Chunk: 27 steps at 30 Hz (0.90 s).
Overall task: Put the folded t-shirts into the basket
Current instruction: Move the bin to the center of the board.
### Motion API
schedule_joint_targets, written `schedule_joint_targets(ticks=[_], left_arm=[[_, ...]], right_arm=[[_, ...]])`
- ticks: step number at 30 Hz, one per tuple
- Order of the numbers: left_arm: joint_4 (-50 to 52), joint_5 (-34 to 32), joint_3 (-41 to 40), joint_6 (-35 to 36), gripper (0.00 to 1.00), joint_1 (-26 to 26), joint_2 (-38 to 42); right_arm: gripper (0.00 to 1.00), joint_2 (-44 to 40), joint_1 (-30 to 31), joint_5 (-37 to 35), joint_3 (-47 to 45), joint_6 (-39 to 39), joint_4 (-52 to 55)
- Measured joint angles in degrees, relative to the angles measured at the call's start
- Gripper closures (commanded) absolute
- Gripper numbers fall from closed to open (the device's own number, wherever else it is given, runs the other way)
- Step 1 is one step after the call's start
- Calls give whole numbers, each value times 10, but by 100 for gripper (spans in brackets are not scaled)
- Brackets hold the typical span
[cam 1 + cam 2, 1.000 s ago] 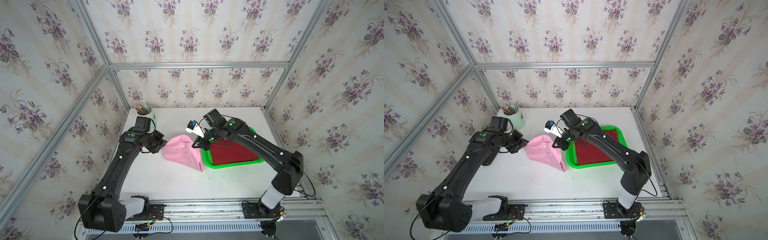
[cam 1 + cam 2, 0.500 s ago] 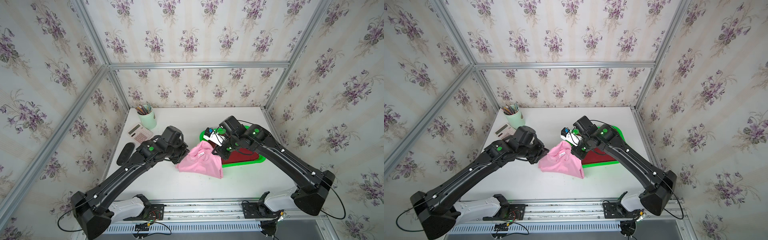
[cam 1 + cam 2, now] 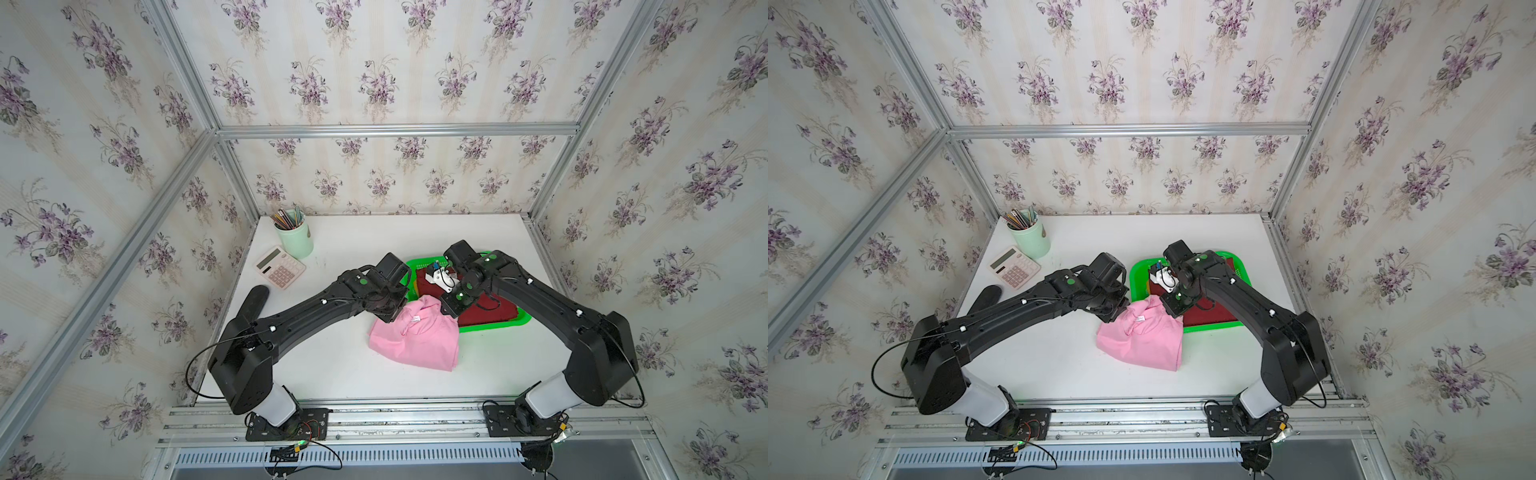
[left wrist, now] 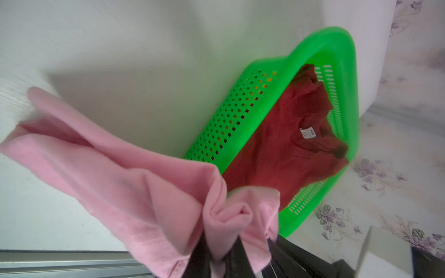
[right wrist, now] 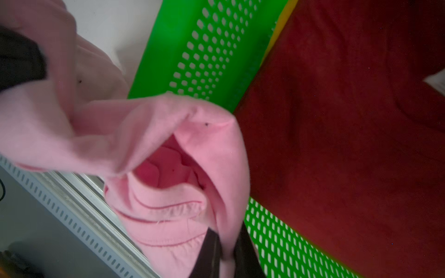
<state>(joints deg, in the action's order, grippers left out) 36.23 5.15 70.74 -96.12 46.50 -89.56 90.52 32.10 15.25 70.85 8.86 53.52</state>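
Left jaws and right jaws each clamp a neck-end corner of the pink tee [image 3: 415, 338], holding it spread between them over the bench [image 3: 332, 374] at the basket [image 3: 498, 325] rim, probably to lay it flat on the red tee [image 3: 494, 309] inside.

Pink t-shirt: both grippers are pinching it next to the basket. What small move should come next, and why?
Probably carry it rightward over the basket, both arms together: the left gripper and right gripper are shut on the pink t-shirt, most of it hangs over the table beside the basket, and the dark red t-shirt lies inside.
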Motion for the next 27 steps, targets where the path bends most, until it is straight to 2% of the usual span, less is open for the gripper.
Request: schedule_joint_targets(ticks=[4, 9, 15, 21, 27], left_arm=[[8, -24, -52, -6, 100, -31, 39], [31, -61, -113, -11, 100, -75, 125], [71, -97, -191, -5, 100, -148, 242], [141, -135, -235, 12, 100, -220, 357], [240, -169, -220, 41, 100, -292, 433]], right_arm=[[100, 32, 8, 47, -18, -14, -54], [100, 76, 44, 95, -20, -30, -117], [100, 140, 95, 170, 20, -66, -199], [100, 252, 152, 212, 156, -109, -250], [100, 345, 199, 254, 315, -138, -277]])
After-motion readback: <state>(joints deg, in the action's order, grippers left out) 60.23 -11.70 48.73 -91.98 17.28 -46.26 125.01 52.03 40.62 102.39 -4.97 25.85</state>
